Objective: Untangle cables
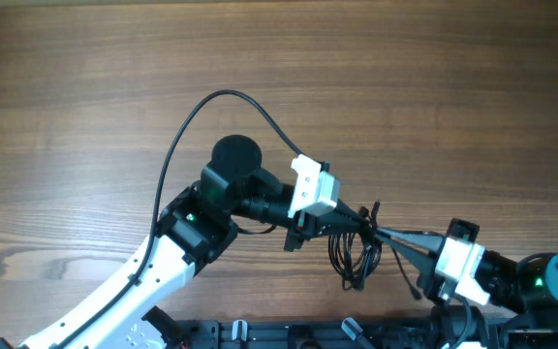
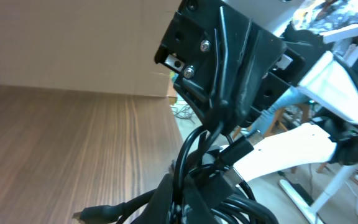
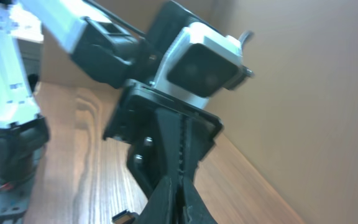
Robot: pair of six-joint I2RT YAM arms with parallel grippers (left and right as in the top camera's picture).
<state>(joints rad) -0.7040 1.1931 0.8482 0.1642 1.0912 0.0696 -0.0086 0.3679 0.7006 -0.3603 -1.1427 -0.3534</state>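
Observation:
The cables (image 1: pixel 353 260) are a small dark bundle of thin loops hanging between my two grippers near the table's front edge. My left gripper (image 1: pixel 349 225) points right and is shut on the bundle. In the left wrist view its fingers (image 2: pixel 182 202) pinch the coils (image 2: pixel 244 202), and a plug end (image 2: pixel 98 213) sticks out to the left. My right gripper (image 1: pixel 381 235) points left, tip to tip with the left one. In the right wrist view its fingers (image 3: pixel 179 196) are closed on a thin strand, with a plug (image 3: pixel 122 218) just beside them.
The left arm's own thick black wire (image 1: pixel 221 97) arcs over the wooden table (image 1: pixel 85 116). A black rail (image 1: pixel 289 334) runs along the front edge. A cardboard wall (image 2: pixel 73 43) stands behind the table.

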